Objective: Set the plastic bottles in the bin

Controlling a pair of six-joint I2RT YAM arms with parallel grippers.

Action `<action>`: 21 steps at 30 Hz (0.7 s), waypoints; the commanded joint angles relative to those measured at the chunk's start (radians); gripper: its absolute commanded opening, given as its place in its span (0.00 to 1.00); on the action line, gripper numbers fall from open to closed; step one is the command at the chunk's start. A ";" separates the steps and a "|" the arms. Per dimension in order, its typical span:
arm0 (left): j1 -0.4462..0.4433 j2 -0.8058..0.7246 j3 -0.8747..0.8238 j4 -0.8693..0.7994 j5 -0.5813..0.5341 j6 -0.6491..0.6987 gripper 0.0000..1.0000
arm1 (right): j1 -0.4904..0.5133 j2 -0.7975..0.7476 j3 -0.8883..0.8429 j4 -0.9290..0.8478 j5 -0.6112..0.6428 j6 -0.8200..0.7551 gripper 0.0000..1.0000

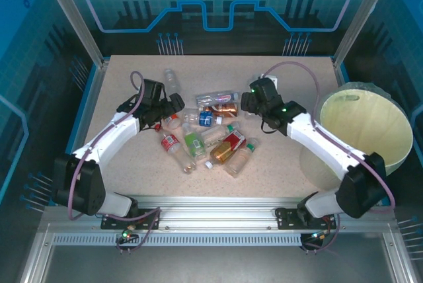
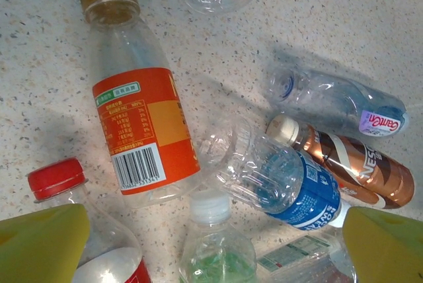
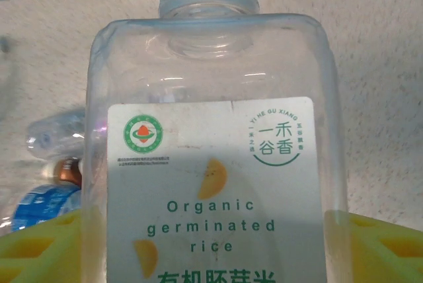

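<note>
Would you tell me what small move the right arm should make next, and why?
Probably carry the square rice-drink bottle right, toward the bin: it sits between the yellow fingers, which flank both sides and hold it, and it must reach the bin.

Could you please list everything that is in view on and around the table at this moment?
plastic bottles: about a dozen, clear with red, green, blue or orange labels, lying clustered mid-table
orange-label bottle: one, gold cap, lying under the left wrist camera
blue-label bottle: one, crushed, lying beside the copper one
copper bottle: one, white cap, lying flat
rice bottle: one, clear with a white label, far side of the pile
bin: one, pale yellow-green, at the table's right side
table: one, pale speckled
left gripper: one, open, over the pile's left side
right gripper: one, clamped on the rice bottle
</note>
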State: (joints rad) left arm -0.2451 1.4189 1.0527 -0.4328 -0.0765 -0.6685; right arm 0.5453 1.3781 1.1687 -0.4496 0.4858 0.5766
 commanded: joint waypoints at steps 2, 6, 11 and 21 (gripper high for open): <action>-0.003 -0.026 0.023 0.002 0.044 0.043 0.99 | 0.014 -0.129 0.082 -0.078 -0.009 -0.108 0.68; -0.003 -0.046 0.009 0.020 0.047 0.050 0.99 | 0.015 -0.263 0.134 -0.139 -0.018 -0.181 0.67; -0.003 -0.062 0.006 0.028 0.057 0.056 0.99 | 0.013 -0.424 0.174 -0.218 0.105 -0.267 0.65; -0.002 -0.064 0.005 0.029 0.059 0.058 0.99 | -0.119 -0.574 0.161 -0.493 0.524 -0.274 0.64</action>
State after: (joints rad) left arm -0.2451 1.3781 1.0523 -0.4133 -0.0425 -0.6434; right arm 0.4652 0.8078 1.3411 -0.8196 0.8570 0.3088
